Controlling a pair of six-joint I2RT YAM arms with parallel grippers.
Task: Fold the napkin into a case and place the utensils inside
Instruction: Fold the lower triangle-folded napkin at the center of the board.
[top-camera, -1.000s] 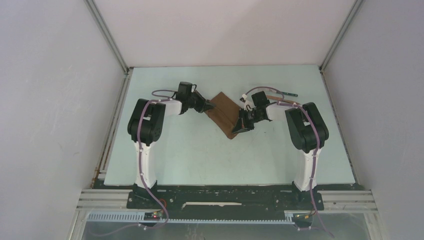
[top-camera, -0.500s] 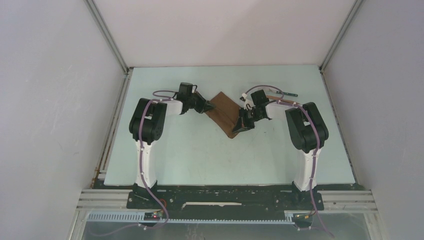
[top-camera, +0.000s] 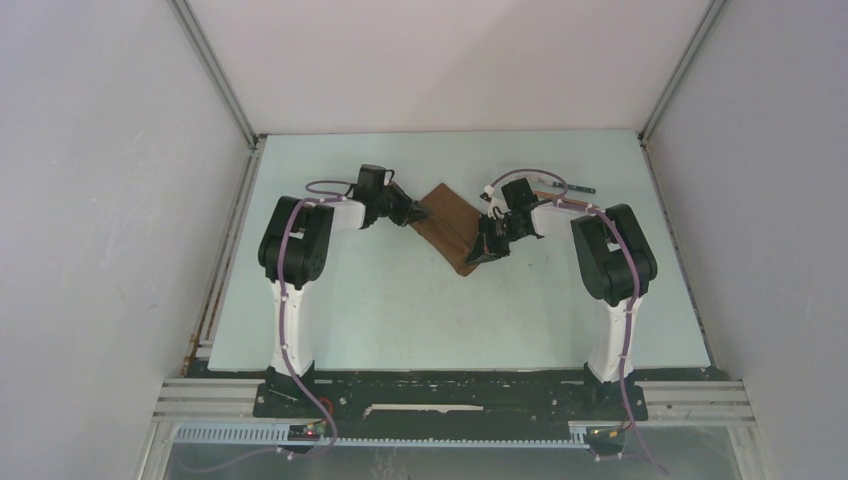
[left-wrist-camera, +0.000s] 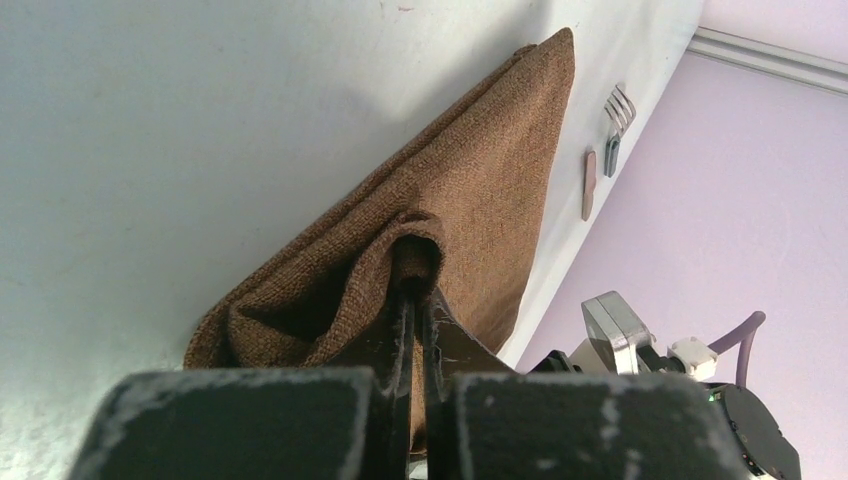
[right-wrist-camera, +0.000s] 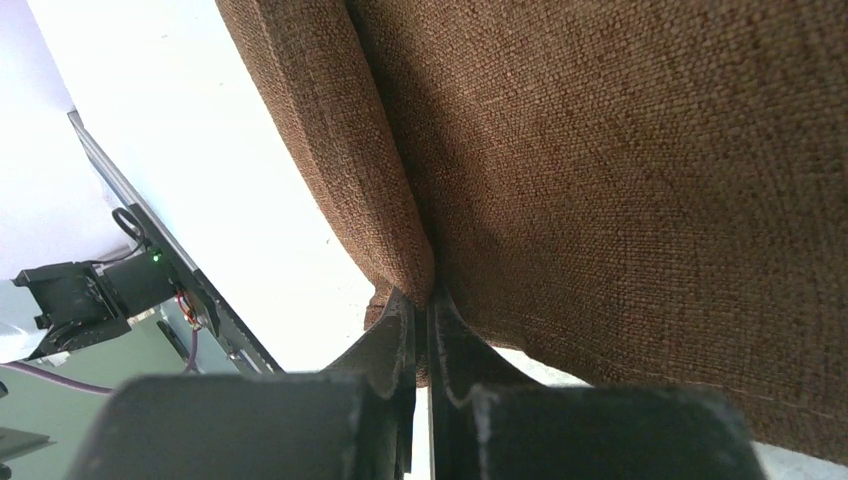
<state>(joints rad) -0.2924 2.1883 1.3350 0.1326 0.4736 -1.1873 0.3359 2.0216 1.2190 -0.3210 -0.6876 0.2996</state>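
The dark-brown napkin (top-camera: 448, 222) lies folded on the table between the two arms, one layer doubled over another. My left gripper (top-camera: 418, 213) is at its left corner, shut on a bunched fold of the cloth (left-wrist-camera: 470, 190); the grip shows in the left wrist view (left-wrist-camera: 415, 292). My right gripper (top-camera: 481, 254) is shut on the napkin's rolled edge (right-wrist-camera: 600, 180) at the near right, its fingertips (right-wrist-camera: 428, 300) pinching the fold. The utensils lie beyond the cloth: a silver-headed fork (left-wrist-camera: 615, 115) and a reddish-brown stick (left-wrist-camera: 589, 185). In the top view the fork's handle (top-camera: 574, 188) shows behind the right arm.
The pale table (top-camera: 400, 300) is walled by lilac panels on three sides. The right arm's wrist (left-wrist-camera: 690, 390) shows low right in the left wrist view. The arms' bases and a black rail (top-camera: 450, 395) run along the near edge.
The right wrist has stayed nearly in place with the napkin's edge. The left gripper and the utensils have stayed put.
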